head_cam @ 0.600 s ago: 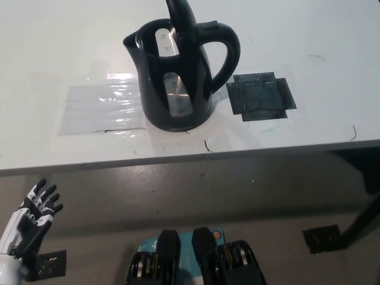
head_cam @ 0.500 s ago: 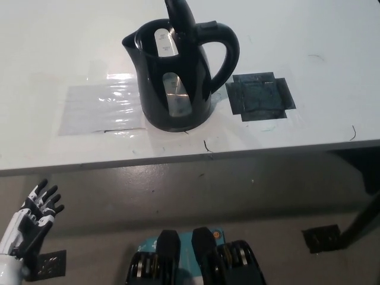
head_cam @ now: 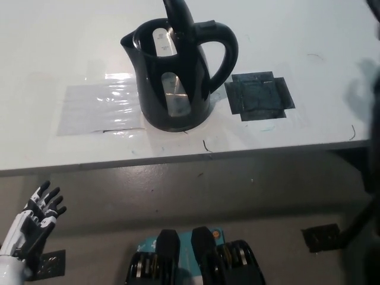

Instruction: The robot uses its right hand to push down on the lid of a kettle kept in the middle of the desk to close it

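Observation:
A black electric kettle [head_cam: 175,83] stands upright in the middle of the white desk [head_cam: 59,47], handle [head_cam: 224,53] to the picture's right. Its lid [head_cam: 177,15] is raised, standing nearly vertical above the open mouth. My black right arm [head_cam: 374,136] shows only as a dark blur along the right edge, well apart from the kettle, and the hand cannot be made out. My white left hand [head_cam: 32,222] rests low at the lower left, below the desk edge, open and holding nothing.
A black tape patch [head_cam: 259,96] lies on the desk just right of the kettle. A clear glossy tape sheet [head_cam: 98,110] lies to its left. The desk's front edge [head_cam: 178,155] runs across the middle, with grey floor [head_cam: 196,196] below.
A dark blur of my right arm has come in along the right edge, where nothing showed before. The kettle and its raised lid stay put. The left hand barely shifts.

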`<state>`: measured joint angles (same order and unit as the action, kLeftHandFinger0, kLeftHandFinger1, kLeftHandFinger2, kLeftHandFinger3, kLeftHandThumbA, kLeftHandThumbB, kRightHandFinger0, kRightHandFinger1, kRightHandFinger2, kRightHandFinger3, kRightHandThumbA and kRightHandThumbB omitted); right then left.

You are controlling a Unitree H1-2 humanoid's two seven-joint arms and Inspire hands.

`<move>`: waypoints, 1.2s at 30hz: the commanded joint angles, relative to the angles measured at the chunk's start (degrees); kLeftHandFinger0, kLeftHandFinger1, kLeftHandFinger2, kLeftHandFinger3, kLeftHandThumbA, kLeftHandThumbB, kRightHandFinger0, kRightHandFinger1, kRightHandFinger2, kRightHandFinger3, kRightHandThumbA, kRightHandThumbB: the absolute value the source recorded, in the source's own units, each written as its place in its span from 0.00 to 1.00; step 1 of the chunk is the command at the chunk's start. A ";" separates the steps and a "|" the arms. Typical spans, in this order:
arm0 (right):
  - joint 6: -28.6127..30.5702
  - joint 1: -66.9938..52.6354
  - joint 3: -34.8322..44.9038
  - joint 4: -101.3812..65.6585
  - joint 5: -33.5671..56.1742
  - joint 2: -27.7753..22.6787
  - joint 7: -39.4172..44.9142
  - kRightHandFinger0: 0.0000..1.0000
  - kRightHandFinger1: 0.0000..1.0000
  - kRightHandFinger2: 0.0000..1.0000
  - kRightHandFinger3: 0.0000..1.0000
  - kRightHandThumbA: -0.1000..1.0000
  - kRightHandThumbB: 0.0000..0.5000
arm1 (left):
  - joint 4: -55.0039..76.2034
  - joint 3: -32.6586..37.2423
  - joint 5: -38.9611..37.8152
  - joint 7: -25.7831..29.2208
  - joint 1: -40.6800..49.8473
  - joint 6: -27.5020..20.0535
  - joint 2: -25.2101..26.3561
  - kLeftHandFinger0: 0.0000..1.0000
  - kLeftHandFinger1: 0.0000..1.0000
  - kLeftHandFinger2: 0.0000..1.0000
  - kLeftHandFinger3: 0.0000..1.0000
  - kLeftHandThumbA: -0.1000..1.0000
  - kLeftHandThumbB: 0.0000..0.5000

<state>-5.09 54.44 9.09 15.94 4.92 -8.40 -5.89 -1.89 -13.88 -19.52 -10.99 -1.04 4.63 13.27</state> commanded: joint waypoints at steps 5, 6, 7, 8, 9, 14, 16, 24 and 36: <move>-1.17 24.61 -7.47 15.13 -9.84 7.91 -8.67 0.91 0.96 1.00 1.00 0.28 0.11 | 0.54 -0.19 -2.82 -2.17 -0.88 -0.02 1.20 1.00 1.00 1.00 1.00 0.30 0.48; -0.59 25.60 -7.80 16.84 -10.25 8.39 -9.41 0.90 0.94 1.00 1.00 0.29 0.11 | 0.59 -0.15 -2.77 -2.15 -0.83 -0.08 1.22 1.00 1.00 1.00 1.00 0.30 0.47; -0.25 26.13 -7.92 17.77 -10.43 8.65 -9.79 0.89 0.94 1.00 1.00 0.29 0.11 | 0.64 -0.14 -2.82 -2.18 -0.80 -0.10 1.22 1.00 1.00 1.00 1.00 0.30 0.47; 0.26 26.92 -8.01 19.17 -10.37 9.02 -10.09 0.89 0.93 1.00 1.00 0.30 0.13 | 0.52 -0.13 -3.04 -2.41 -0.81 -0.28 1.26 1.00 1.00 1.00 1.00 0.29 0.45; 0.59 27.89 -7.83 20.68 -9.86 9.70 -10.31 0.89 0.93 1.00 1.00 0.30 0.13 | 0.47 -0.15 -3.32 -2.60 -0.84 -0.28 1.28 1.00 1.00 1.00 1.00 0.29 0.45; 2.38 30.80 -8.18 26.96 -9.73 12.06 -11.94 0.87 0.90 1.00 1.00 0.32 0.15 | 0.52 -0.23 -2.84 -2.42 -0.01 -0.59 1.37 1.00 1.00 1.00 1.00 0.30 0.44; 3.24 31.41 -8.24 28.54 -9.82 12.46 -12.34 0.86 0.89 1.00 1.00 0.32 0.16 | 0.59 -0.23 -2.74 -2.55 0.18 -0.66 1.37 1.00 1.00 1.00 1.00 0.31 0.44; 5.14 35.56 -7.50 35.91 -8.85 14.44 -13.66 0.85 0.89 1.00 1.00 0.31 0.11 | 0.43 -0.14 -2.99 -2.80 0.13 -0.68 1.07 1.00 1.00 1.00 1.00 0.31 0.46; 9.89 36.81 -7.33 46.74 -7.86 17.17 -13.64 0.88 0.90 1.00 1.00 0.32 0.11 | 1.58 -0.01 -3.03 -2.32 1.36 -0.46 -0.13 1.00 1.00 1.00 1.00 0.30 0.49</move>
<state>-0.07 87.03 1.55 61.81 -3.21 8.80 -18.34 -1.95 -13.49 -21.31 -12.59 -0.05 4.67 12.44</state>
